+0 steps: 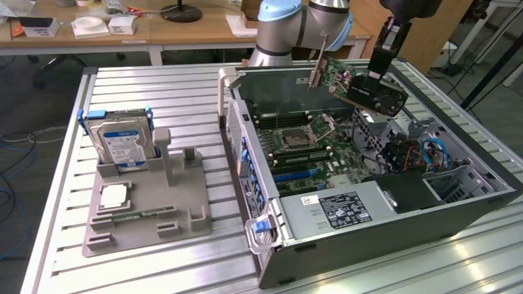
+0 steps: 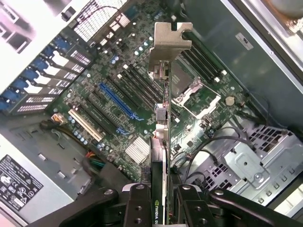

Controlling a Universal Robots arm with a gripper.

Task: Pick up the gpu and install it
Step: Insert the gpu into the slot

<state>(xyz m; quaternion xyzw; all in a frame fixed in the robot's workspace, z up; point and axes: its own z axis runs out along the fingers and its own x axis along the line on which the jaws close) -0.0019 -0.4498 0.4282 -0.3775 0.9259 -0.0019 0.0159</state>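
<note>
The gpu [image 1: 353,82], a green card with a black fan cooler and a silver end bracket, hangs tilted in the air over the far part of the open computer case [image 1: 470,205]. My gripper [image 1: 378,75] is shut on its cooler end. In the wrist view the gpu [image 2: 165,142] appears edge-on, its silver bracket [image 2: 170,40] pointing away from me. It stands between the black fingers [image 2: 138,205] of my gripper [image 2: 163,208]. Below it lies the motherboard [image 2: 118,90] with a blue slot [image 2: 116,101] and a beige slot [image 2: 85,125].
A grey holder [image 1: 147,217] on the slatted table carries a silver hard drive [image 1: 121,139], a CPU [image 1: 114,196] and a RAM stick [image 1: 135,215]. Inside the case are a power supply [image 1: 343,211], cables [image 1: 425,153] and a drive cage [image 2: 246,165]. Desks stand behind.
</note>
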